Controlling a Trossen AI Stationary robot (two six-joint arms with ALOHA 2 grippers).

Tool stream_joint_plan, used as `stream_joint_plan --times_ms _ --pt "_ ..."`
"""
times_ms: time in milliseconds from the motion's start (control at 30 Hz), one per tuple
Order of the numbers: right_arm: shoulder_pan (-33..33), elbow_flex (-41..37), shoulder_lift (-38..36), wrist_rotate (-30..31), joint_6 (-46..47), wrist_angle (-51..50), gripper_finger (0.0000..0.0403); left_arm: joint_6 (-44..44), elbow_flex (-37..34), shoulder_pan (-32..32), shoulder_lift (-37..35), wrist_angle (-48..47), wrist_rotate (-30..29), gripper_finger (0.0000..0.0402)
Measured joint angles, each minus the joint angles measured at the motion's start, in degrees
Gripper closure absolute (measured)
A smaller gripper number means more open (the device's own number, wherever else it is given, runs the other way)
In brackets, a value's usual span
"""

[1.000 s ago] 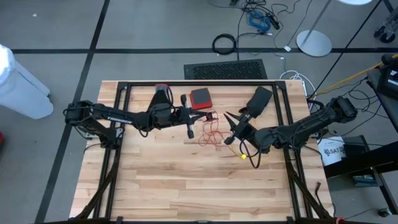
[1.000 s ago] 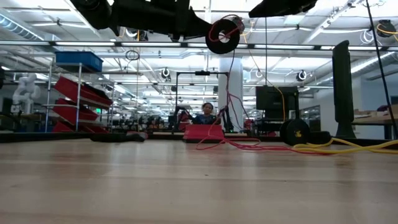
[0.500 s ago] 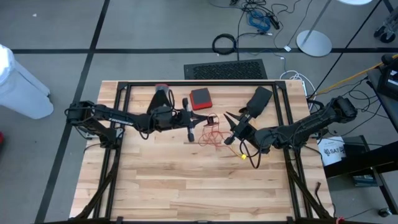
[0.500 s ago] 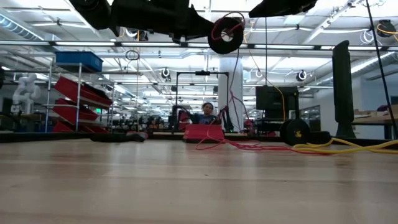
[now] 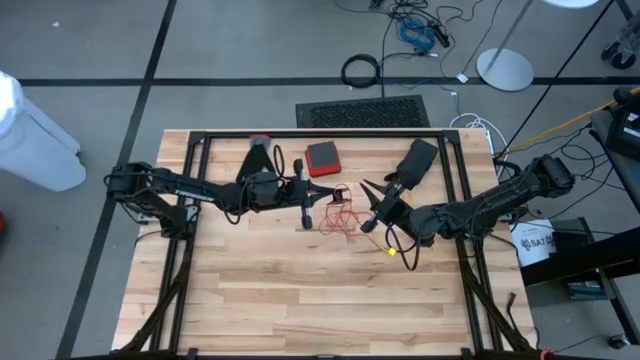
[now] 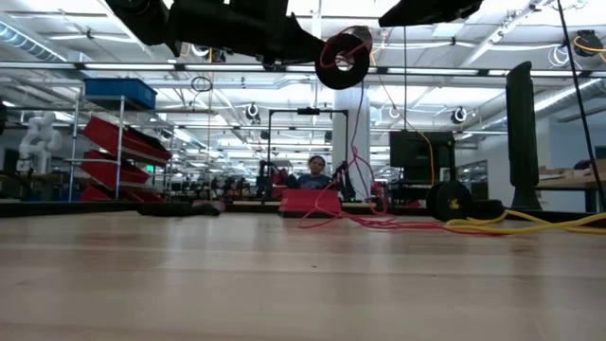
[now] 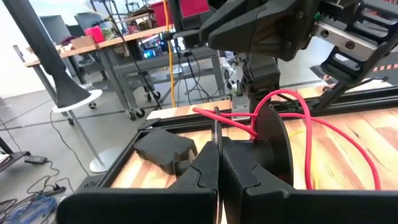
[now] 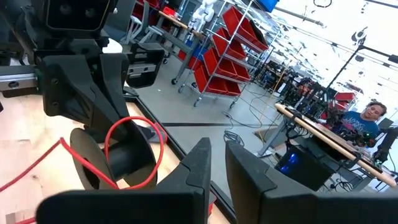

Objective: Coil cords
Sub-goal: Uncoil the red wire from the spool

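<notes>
The wooden table [image 5: 300, 290] carries both arms at mid-height. The left gripper [image 5: 306, 201] is raised above the table, fingers closed tight on the rim of a black spool [image 6: 343, 61] wound with red cord [image 5: 340, 215]; the loose cord lies tangled on the table centre. The right gripper [image 5: 370, 205], jaws narrowly parted, sits just beside that tangle. A yellow cord [image 6: 530, 224] lies near the right arm.
</notes>
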Motion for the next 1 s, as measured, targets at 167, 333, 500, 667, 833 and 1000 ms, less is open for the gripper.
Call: stream_joint_plan --times_ms 167,333,500,667,833,1000 --pt "0.0 0.0 0.0 -0.2 0.0 0.0 0.0367 -0.1 0.0 -0.3 0.0 -0.2 0.0 0.0402" --pt "0.0 0.0 0.0 -0.2 0.5 0.2 0.0367 -0.1 0.0 -0.5 0.0 -0.6 0.0 0.0402" --pt "0.0 0.0 0.0 -0.2 2.8 0.3 0.0367 0.1 0.0 -0.5 0.0 -1.2 0.0 0.0401" --pt "0.0 0.0 0.0 -0.2 3.8 0.3 0.0367 0.0 0.0 -0.6 0.0 -1.4 0.0 0.0402" --pt "0.6 0.1 0.0 -1.4 6.7 -2.9 0.0367 0.1 0.0 -0.6 0.0 -1.8 5.6 0.0401" --pt "1.7 0.1 -0.2 -7.2 10.6 -14.9 0.0367 2.5 0.0 -0.6 0.0 -4.5 10.6 0.0402"
